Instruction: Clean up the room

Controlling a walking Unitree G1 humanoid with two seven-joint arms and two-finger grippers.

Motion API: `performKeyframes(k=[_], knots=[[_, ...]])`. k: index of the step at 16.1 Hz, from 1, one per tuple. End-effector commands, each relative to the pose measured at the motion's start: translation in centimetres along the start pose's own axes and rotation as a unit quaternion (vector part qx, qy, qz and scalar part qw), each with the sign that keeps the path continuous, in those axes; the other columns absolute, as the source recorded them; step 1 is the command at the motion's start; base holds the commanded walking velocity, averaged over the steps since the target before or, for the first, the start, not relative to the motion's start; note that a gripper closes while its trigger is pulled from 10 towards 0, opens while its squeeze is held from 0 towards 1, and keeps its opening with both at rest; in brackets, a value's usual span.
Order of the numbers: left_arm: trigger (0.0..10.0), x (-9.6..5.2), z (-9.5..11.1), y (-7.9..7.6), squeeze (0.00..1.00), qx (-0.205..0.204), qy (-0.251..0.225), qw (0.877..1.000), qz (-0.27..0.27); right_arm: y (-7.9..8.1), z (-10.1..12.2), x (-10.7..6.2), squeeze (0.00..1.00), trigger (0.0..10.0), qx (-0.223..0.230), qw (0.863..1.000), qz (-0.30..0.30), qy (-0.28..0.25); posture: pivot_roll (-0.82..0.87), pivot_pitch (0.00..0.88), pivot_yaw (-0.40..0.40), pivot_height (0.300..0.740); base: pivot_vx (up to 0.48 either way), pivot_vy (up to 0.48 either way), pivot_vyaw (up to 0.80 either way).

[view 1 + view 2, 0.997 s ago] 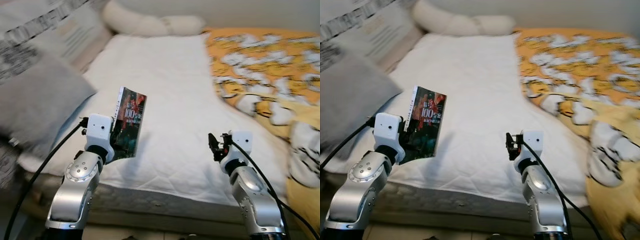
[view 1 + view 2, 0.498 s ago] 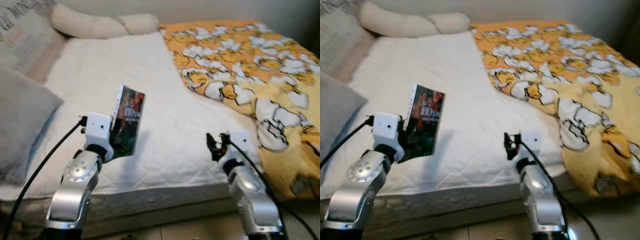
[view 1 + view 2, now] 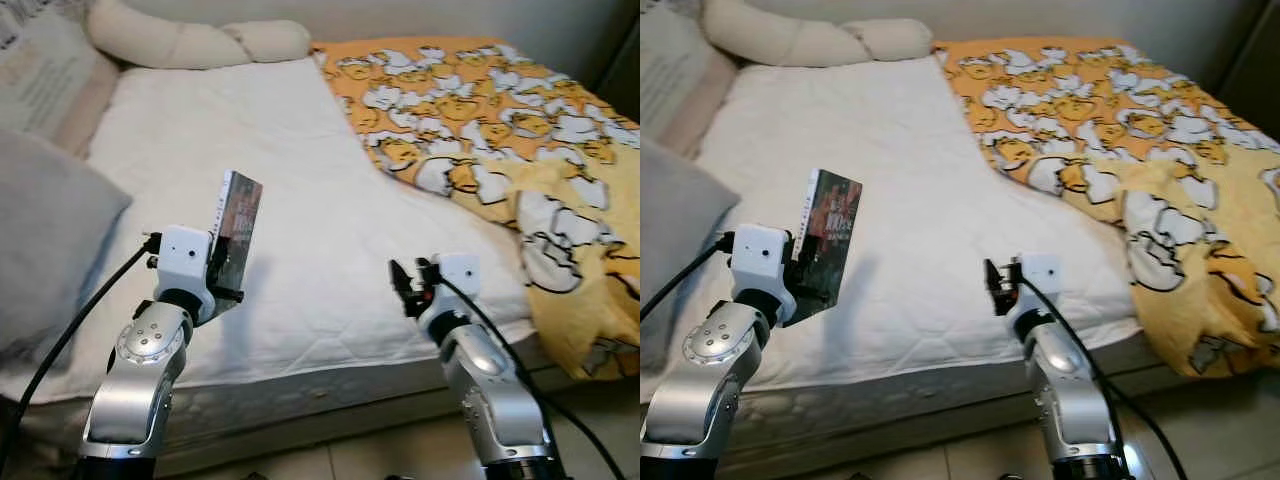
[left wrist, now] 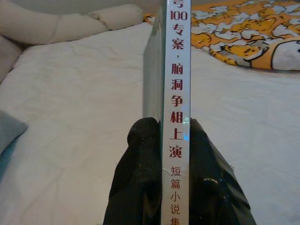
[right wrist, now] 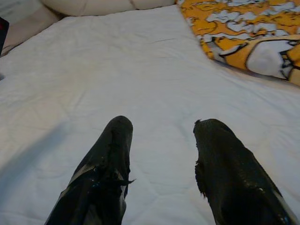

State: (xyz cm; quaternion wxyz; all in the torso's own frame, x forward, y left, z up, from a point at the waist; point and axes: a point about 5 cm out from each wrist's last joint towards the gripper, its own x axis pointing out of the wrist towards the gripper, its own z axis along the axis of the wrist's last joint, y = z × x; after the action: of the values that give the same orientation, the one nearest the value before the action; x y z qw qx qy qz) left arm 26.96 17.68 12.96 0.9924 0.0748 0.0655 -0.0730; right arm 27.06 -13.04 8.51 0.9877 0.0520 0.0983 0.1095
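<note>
White quilted bedding covers the bed [image 3: 300, 170] that takes up most of the head views, with a long cream bolster pillow [image 3: 190, 42] against the wall at its head and an orange blanket [image 3: 500, 130] printed with white and yellow cartoon figures heaped along the robot's right side, its far edge cut off by the frame. A grey pillow [image 3: 45, 250] at the robot's left is cropped, and behind it lies another cushion whose printed lettering is too faint to read. The left gripper [image 4: 171, 150] is clenched on a paperback book [image 3: 236, 225], held upright above the near edge of the mattress; the jaws press both covers just beside the spine. In the left wrist view the white spine carries red Chinese text, "100专案,脑洞争相上演", then "短篇小说集" lower down, its top and bottom cut off. The dark cover shows "100" in the right eye view; the rest is blurred. The right gripper [image 5: 161, 154] hovers over bare sheet, jaws parted and holding nothing.
</note>
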Motion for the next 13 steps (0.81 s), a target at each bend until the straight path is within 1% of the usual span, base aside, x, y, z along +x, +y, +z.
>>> performKeyframes(k=[1,8,13], knots=[[10.0,0.15,1.03,-0.04,0.0,0.004,-0.025,1.0,-0.003,-0.21,0.54,0.21,0.0,10.0,-0.001,1.0,-0.001,-0.006,0.08,0.0,0.025,0.74,0.0,0.259,0.0],[10.0,0.23,1.21,0.08,0.0,0.009,-0.024,1.0,-0.007,-0.03,0.57,0.37,0.0,10.0,-0.004,1.0,0.003,-0.006,0.09,0.0,0.027,0.74,0.0,0.261,0.0],[10.0,0.2,1.18,0.17,0.0,0.009,-0.022,1.0,-0.004,-0.25,0.5,0.3,0.0,10.0,-0.004,1.0,-0.001,-0.004,0.09,0.0,0.028,0.74,0.0,0.287,0.0]])
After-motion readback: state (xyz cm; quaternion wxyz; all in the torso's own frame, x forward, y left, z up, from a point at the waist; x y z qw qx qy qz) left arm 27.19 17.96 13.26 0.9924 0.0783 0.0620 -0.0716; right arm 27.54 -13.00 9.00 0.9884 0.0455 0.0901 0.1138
